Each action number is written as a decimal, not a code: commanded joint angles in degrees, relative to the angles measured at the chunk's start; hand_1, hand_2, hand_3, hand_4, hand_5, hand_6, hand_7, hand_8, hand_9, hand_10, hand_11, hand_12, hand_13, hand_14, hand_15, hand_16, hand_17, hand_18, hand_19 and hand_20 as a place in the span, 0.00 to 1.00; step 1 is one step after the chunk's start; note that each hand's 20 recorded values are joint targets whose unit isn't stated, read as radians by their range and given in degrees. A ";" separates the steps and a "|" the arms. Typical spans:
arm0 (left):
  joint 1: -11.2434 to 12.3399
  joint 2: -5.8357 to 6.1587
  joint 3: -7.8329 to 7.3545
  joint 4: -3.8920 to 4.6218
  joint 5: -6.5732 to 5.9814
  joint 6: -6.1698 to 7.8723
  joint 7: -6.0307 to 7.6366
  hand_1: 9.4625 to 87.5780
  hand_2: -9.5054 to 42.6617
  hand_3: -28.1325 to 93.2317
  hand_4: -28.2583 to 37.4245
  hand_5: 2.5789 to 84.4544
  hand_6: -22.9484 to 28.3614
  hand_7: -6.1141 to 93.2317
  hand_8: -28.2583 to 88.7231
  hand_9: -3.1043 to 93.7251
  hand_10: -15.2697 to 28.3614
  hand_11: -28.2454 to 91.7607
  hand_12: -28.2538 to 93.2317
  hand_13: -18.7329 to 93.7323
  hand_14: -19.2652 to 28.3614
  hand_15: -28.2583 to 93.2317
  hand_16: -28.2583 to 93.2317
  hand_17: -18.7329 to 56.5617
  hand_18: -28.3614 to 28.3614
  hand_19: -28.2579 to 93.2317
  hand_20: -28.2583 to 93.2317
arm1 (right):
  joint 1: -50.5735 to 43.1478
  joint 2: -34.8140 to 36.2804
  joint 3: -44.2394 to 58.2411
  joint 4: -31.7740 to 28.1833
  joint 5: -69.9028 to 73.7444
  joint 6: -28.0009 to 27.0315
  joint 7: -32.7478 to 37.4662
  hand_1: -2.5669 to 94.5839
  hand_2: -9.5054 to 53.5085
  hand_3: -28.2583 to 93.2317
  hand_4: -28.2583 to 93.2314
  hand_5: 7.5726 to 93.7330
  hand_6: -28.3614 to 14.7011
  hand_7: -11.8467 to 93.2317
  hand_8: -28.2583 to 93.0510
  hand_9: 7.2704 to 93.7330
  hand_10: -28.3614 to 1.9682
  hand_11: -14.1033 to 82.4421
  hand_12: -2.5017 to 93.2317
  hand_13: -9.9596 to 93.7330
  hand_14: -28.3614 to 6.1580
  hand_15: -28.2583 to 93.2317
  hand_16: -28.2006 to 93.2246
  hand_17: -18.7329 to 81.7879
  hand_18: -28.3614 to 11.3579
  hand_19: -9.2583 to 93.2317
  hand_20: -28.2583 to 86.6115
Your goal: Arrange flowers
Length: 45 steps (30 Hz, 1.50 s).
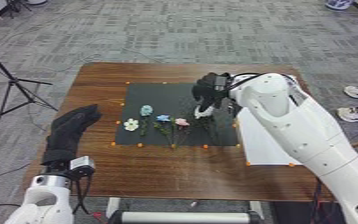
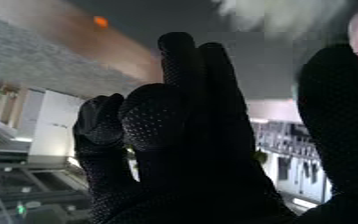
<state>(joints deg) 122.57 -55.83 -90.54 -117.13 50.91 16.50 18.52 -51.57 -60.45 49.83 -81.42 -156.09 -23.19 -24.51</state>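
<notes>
Your right hand [image 1: 210, 86] works above the black mat [image 1: 162, 95], a white flower [image 1: 204, 112] just beside it, in what looks like the picking or placing step; whether it grasps a stem, you cannot tell. A pink flower [image 1: 182, 122] lies nearby on the mat. Your left hand [image 1: 71, 126] waits, relaxed and empty. Next, secure or settle that white bloom without brushing its pink neighbor.
</notes>
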 commanded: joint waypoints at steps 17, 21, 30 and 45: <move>0.52 -0.61 0.50 -0.13 0.34 -0.49 0.11 0.24 0.09 0.81 0.19 0.59 0.47 0.27 0.17 0.55 0.64 0.41 0.35 0.53 0.74 0.38 0.24 0.33 0.70 0.29 0.38 | 2.58 5.49 12.18 7.80 -2.79 9.76 7.46 0.27 0.00 0.84 0.04 0.51 0.64 0.33 0.12 0.65 0.57 0.28 0.18 0.78 0.56 0.79 0.50 0.49 0.08 0.86 0.77; 0.73 -0.67 0.40 -0.21 0.34 -0.64 0.17 0.24 0.09 0.81 0.19 0.59 0.47 0.27 0.17 0.55 0.64 0.41 0.35 0.53 0.74 0.38 0.24 0.32 0.70 0.29 0.38 | 1.67 3.14 15.23 12.60 -7.05 8.12 6.42 0.25 0.00 0.83 0.03 0.48 0.63 0.33 0.12 0.63 0.56 0.28 0.18 0.78 0.55 0.79 0.50 0.49 0.07 0.86 0.77; 1.18 -0.89 0.38 -0.36 0.30 -0.94 0.13 0.24 0.09 0.81 0.19 0.59 0.47 0.27 0.17 0.56 0.64 0.41 0.35 0.53 0.74 0.38 0.24 0.33 0.70 0.29 0.38 | -0.64 -0.16 18.78 17.52 -10.32 6.58 6.74 0.23 0.00 0.83 0.01 0.47 0.62 0.33 0.13 0.62 0.56 0.28 0.18 0.78 0.53 0.80 0.50 0.49 0.06 0.86 0.78; 1.33 -1.50 1.46 -0.53 0.47 -1.28 0.23 0.24 0.09 0.81 0.19 0.59 0.46 0.27 0.17 0.56 0.64 0.41 0.35 0.53 0.74 0.38 0.24 0.33 0.70 0.29 0.38 | -4.68 -0.62 21.03 20.58 -12.14 10.64 8.01 0.28 0.00 0.83 0.01 0.50 0.63 0.33 0.13 0.66 0.55 0.29 0.18 0.80 0.54 0.82 0.50 0.51 0.06 0.87 0.78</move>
<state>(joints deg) 123.16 -56.46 -89.60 -117.20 51.11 15.98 18.52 -54.28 -61.70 70.43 -61.69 -167.50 -15.32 -17.78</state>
